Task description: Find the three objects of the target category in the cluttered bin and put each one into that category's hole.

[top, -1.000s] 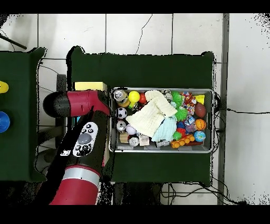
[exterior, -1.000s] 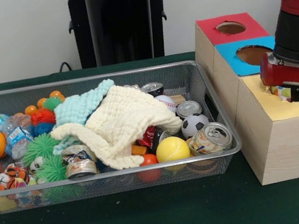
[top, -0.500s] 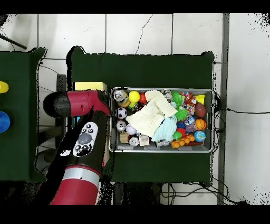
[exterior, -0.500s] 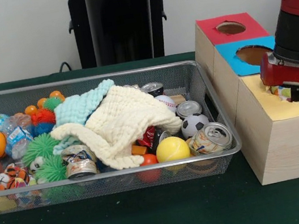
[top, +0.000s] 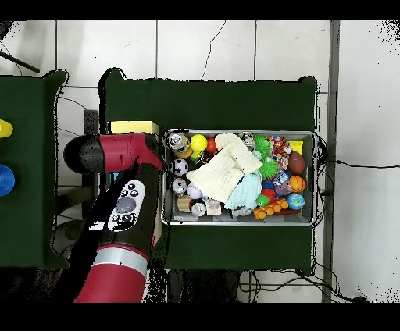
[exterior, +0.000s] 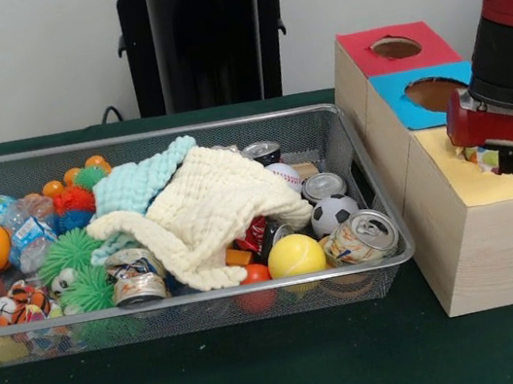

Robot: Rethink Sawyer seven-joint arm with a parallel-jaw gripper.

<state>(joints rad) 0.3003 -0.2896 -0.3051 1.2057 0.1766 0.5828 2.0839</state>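
Pincer (exterior: 499, 159) sits low over the hole in the yellow-topped box (exterior: 488, 230), gripping a small patterned object (exterior: 479, 158) whose category I cannot make out; best to centre it over the opening before letting go, well apart from the bin (exterior: 386, 259).

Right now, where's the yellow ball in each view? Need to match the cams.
Front view: the yellow ball lies at the wire bin's near rim, right of centre, just left of a tipped can.
Overhead view: the yellow ball is in the bin's upper-left corner area, just right of the same can.
Shared landmark: the cream cloth in the middle of the bin.
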